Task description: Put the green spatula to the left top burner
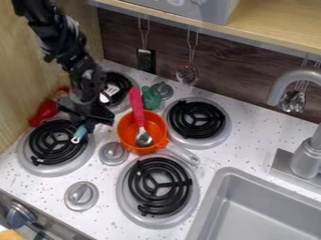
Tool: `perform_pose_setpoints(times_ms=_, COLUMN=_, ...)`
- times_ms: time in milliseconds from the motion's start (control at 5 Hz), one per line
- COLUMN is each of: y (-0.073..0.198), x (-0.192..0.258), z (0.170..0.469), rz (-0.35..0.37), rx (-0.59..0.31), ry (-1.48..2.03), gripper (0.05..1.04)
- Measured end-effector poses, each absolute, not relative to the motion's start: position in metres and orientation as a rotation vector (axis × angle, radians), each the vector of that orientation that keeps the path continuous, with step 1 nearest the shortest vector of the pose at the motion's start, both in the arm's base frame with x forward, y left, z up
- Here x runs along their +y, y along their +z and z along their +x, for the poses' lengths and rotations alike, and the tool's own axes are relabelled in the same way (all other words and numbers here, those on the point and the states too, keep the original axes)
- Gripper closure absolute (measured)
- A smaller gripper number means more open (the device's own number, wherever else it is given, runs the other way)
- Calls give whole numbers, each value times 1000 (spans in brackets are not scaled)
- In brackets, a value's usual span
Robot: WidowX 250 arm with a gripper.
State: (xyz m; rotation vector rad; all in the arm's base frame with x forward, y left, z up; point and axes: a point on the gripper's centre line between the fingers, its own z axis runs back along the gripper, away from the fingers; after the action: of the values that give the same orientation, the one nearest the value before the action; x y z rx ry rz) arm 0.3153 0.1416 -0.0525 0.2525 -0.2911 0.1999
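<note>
The gripper (89,123) hangs over the inner edge of the front left burner (45,152). Right below it, the green spatula's teal handle (80,133) slants over that burner's right side; whether the gripper holds it I cannot tell. Behind the gripper, a light slotted piece (109,92), possibly the spatula's head, shows at the left top burner (127,86). The arm covers the stretch between handle and slotted piece, along with part of that burner.
An orange pan (127,130) with a pink-handled spoon (137,105) stands between the burners. A dark green object (150,98) sits behind it. A red object (46,111) lies by the left wall. The sink (260,211) and faucet (306,157) are at the right.
</note>
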Motion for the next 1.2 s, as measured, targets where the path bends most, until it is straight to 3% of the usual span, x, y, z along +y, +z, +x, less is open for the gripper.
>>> perform_pose_setpoints(times_ms=800, y=-52, x=152, z=338, rz=213, rx=-311, ry=139, gripper=829)
perform_pose_setpoints(times_ms=1200, y=-56, x=155, z=376, rz=170, rx=-348, ry=45, gripper=829)
